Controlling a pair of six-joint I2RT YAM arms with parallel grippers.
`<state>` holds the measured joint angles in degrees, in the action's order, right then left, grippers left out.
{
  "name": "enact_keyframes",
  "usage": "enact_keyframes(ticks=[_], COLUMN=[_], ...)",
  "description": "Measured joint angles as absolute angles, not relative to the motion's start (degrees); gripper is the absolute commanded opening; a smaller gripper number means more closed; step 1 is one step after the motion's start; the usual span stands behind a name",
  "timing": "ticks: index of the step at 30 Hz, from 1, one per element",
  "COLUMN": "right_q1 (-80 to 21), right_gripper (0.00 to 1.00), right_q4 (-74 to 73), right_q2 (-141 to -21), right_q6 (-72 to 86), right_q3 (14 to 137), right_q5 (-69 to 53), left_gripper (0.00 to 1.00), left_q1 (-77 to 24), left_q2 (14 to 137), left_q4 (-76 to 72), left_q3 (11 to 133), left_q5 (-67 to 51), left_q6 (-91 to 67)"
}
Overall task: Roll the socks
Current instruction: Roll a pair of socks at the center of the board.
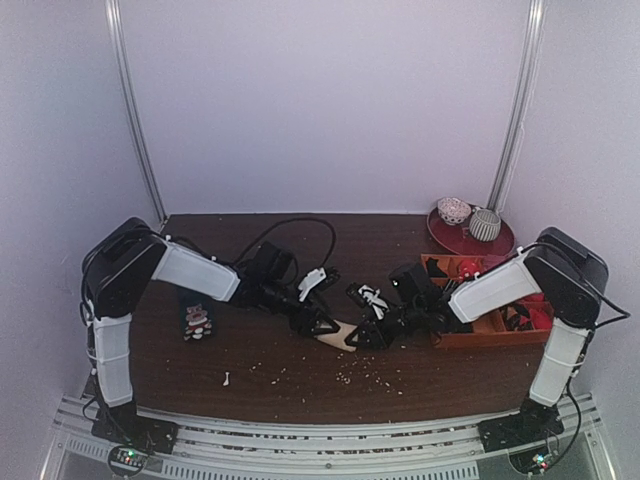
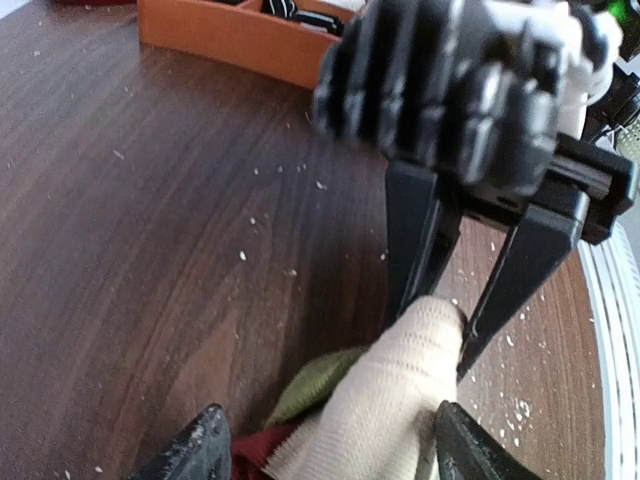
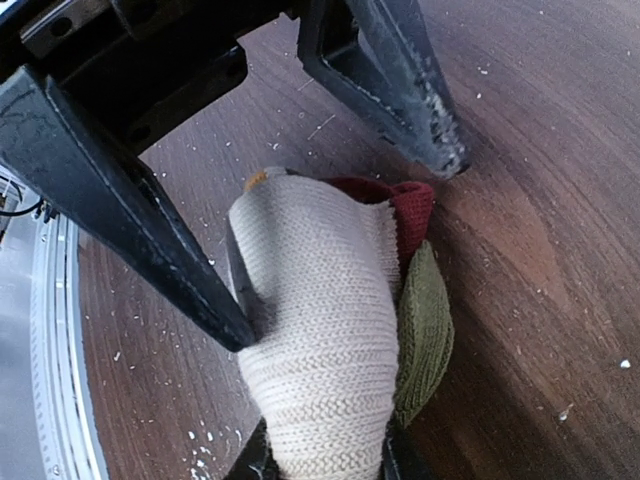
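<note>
From above, the socks [image 1: 341, 336] lie mid-counter [image 1: 180, 365], squarely between both arms.

In the left wrist view, the left end effector [image 2: 335, 452] stands wide, one finger on each side of the cream bundle, clamping nothing. The right end effector [image 2: 437, 338] is pinched narrow on the bundle's far tip.

In the right wrist view, the bundle's long axis runs straight out from the right end effector toward the left's spread fingers [image 3: 150, 230], with the dark-red end farthest. Any further rolling probably depends on the right's hold.

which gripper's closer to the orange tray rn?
Right. The right gripper is shut on the socks, on the side facing the tray. The left gripper stands open around the same socks, on the side away from the tray.
</note>
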<state>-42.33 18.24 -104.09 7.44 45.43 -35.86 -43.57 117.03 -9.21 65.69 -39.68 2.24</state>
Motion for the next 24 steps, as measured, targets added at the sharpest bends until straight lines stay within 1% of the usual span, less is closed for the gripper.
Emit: enact_keyframes(ticks=[5, 12, 14, 15, 18, 19, 22, 24], right_q1=[-41.85, -40.51, -40.12, -39.97, -39.05, -38.74, -37.91, -37.56], right_gripper=[0.23, 0.23, 0.23, 0.23, 0.23, 0.23, 0.23, 0.23], right_q4=[16.45, 15.22, 15.05, 14.98, 14.74, 14.66, 13.65, 13.02], right_q2=[-104.49, -106.28, -106.87, -107.15, -108.22, -108.57, -109.45, -109.84], right_q6=[9.06, 10.87, 11.20, 11.33, 11.86, 12.03, 12.19, 12.23], right_q3=[46.30, 47.92, 48.38, 48.56, 49.23, 49.45, 50.33, 50.78], right_q5=[-36.99, -40.32, -41.45, -41.93, -44.25, -44.97, -46.74, -47.48], left_gripper=[0.63, 0.63, 0.62, 0.60, 0.50, 0.48, 0.38, 0.29], left_q1=[-43.57, -43.55, -43.48, -43.44, -43.42, -43.42, -43.11, -42.92], left_q2=[117.67, 117.54, 117.14, 117.10, 117.14, 117.40, 118.56, 119.09], left_q4=[-13.80, -19.18, -20.84, -21.23, -21.56, -21.39, -19.99, -18.76], left_q3=[63.72, 57.71, 56.16, 55.86, 55.88, 56.31, 58.43, 59.66], left_q5=[-40.21, -41.12, -41.10, -41.10, -41.12, -41.23, -42.61, -43.33], left_q6=[1.50, 1.26, 1.19, 1.19, 0.99, 0.93, 0.91, 0.93])
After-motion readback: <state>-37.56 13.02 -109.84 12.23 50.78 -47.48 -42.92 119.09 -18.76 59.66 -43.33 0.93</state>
